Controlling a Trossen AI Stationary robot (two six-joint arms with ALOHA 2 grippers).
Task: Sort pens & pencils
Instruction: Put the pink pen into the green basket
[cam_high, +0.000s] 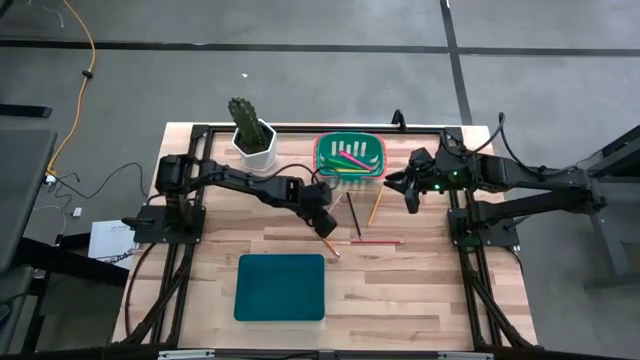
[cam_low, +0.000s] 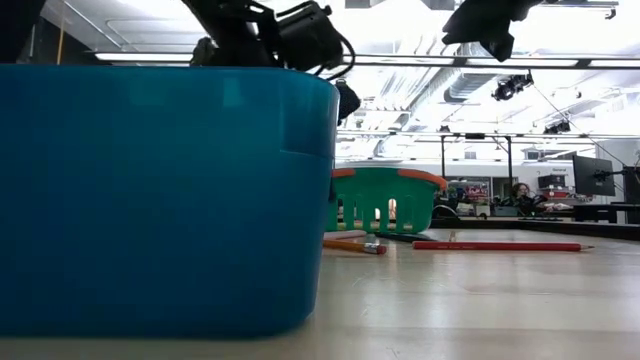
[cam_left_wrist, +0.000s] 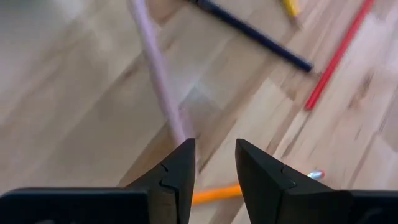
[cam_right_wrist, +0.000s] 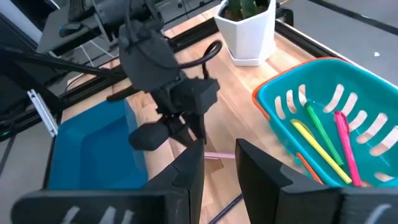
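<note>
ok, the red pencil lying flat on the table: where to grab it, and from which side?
Mid-shaft, from straight above, closing across its width. The red pencil lies flat on the table with bare wood along both long sides. The dark pencil ends close to one end of it, so staying central is probably safest.

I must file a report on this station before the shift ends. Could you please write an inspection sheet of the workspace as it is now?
Surface: wooden table, bare to the right of the teal bin.
Job's things: pink, green and yellow pens in the green basket; yellow pencil, dark pencil, red pencil and orange pencil loose on the table; teal bin in front.
Clutter: potted cactus at the back.
Grippers: left gripper open, low over the orange pencil, holding nothing; right gripper open, empty, raised beside the basket.
Cables: orange cable on the floor.
Surroundings: grey floor, papers left of the table.
</note>
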